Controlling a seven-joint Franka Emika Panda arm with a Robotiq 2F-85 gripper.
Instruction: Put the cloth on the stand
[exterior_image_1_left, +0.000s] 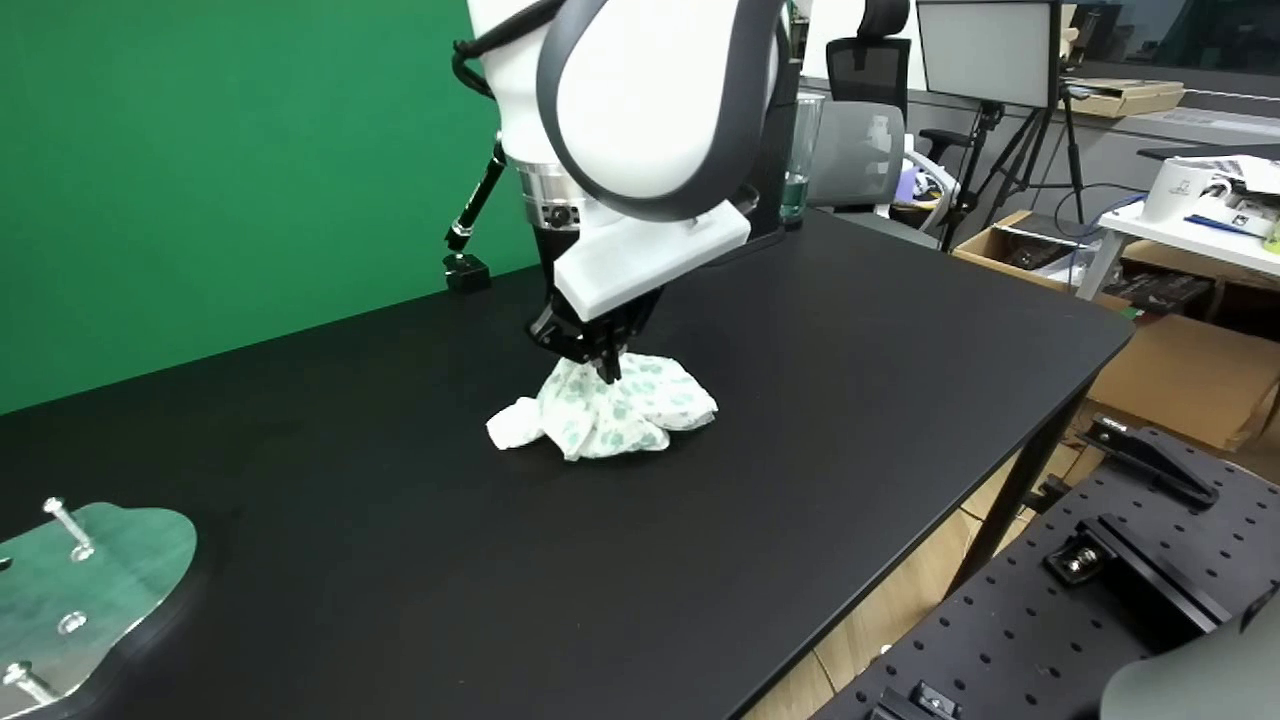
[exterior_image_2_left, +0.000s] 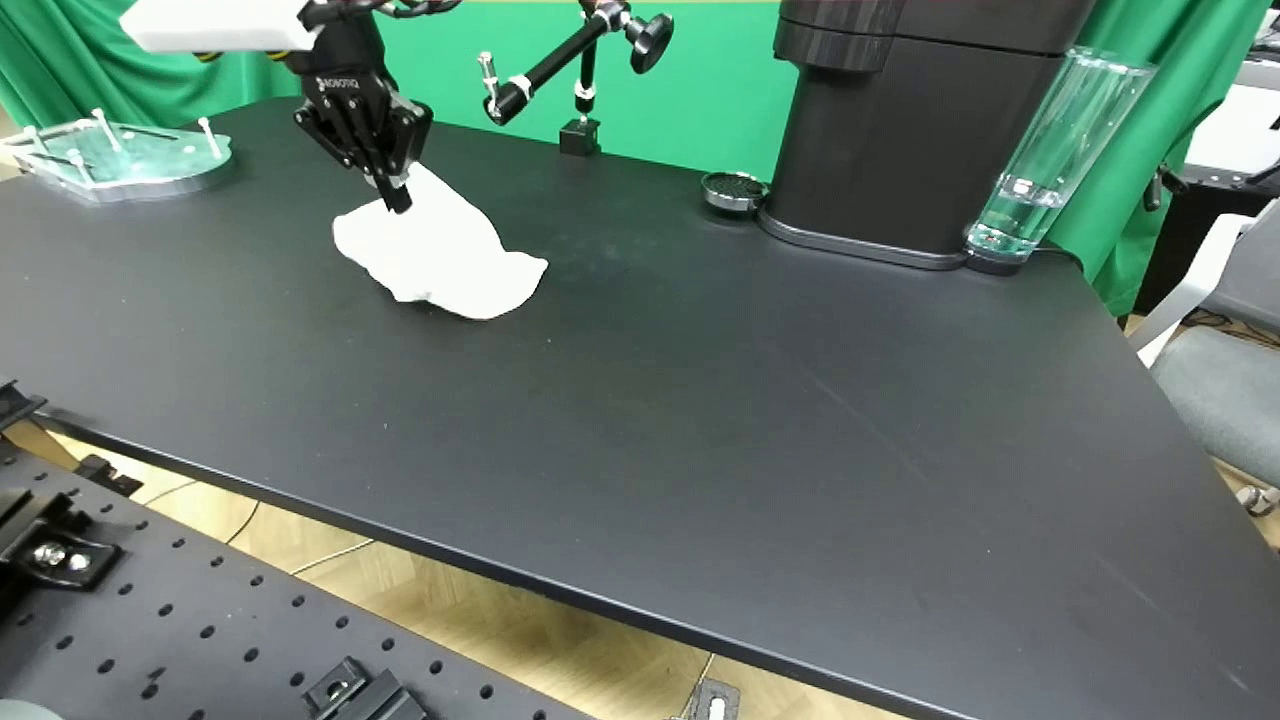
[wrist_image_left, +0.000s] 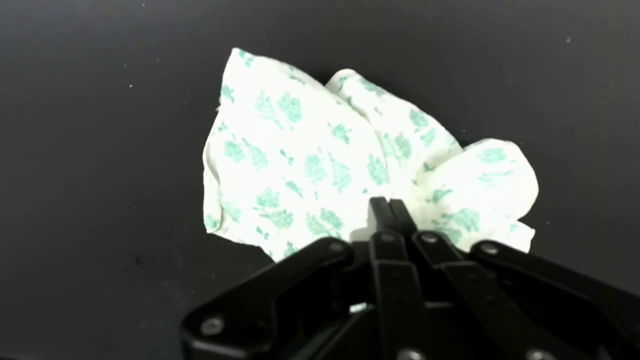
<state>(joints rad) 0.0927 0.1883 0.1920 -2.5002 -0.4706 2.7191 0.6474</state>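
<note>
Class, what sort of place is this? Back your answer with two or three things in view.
Most likely a robotics lab or similar test space: a robot arm reaches over a black table, a green backdrop stands behind, and a perforated board lies near the table's edge.

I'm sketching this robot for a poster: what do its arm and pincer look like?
The Panda arm is white and rounded with grey trim, a black cable looped at its side and a silvery metal collar near its end. The pincer is black, with jointed linkages, round screw heads and slim fingers; pale ROBOTIQ lettering marks its body.
</note>
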